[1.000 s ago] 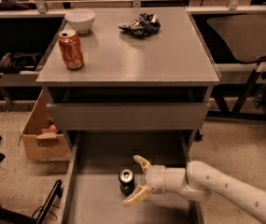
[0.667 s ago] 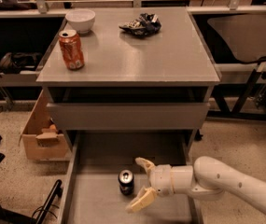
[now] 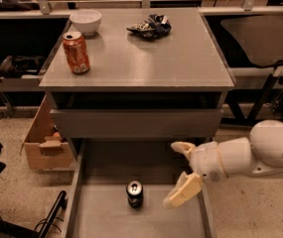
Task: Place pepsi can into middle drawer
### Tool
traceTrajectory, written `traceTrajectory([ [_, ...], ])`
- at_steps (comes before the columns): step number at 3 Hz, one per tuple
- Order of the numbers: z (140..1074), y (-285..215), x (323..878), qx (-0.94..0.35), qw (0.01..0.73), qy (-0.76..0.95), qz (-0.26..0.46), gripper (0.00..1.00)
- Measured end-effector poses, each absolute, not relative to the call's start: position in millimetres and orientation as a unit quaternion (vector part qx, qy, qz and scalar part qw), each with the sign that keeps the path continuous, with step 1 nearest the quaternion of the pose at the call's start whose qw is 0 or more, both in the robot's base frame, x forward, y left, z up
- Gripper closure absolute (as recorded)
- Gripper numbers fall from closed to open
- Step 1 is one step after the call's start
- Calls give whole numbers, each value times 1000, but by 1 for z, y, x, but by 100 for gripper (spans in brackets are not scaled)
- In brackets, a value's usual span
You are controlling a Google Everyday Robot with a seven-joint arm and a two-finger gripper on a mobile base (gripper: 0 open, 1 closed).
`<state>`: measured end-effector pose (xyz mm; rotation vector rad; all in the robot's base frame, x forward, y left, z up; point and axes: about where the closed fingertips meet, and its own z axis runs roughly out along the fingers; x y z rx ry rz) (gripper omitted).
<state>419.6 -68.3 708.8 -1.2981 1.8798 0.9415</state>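
Camera view. Found the pepsi can [image 3: 134, 194] standing upright on the floor of the middle drawer [image 3: 106, 222], silver top facing up, apart from both side walls and touching nothing else. Found that drawer pulled far out toward the camera, low in the picture. Spotted the gripper [image 3: 171, 173] just right of the pepsi can, over the drawer's right side, not touching the can. Saw its 2 fingers [image 3: 184, 190] spread wide, released, grasping nothing, 1 above and 1 below, both aimed left. Traced the white arm [image 3: 265, 150] from it to the right edge. Noted the upper drawer [image 3: 131, 124] above, its plain grey front standing slightly out from the cabinet. On the cabinet top [image 3: 146, 58], counted 3 things: an orange can [image 3: 76, 52] upright near the left edge, a white bowl [image 3: 86, 21] behind it at the back left corner, and a crumpled bag [image 3: 150, 26] near the back middle. Saw a cardboard box [image 3: 44, 145] on the ground left of the cabinet.
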Motion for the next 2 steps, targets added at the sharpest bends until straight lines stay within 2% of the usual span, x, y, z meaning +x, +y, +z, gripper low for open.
traceTrajectory([
  [2, 805, -140, 443, -553, 282, 777, 103, 0],
])
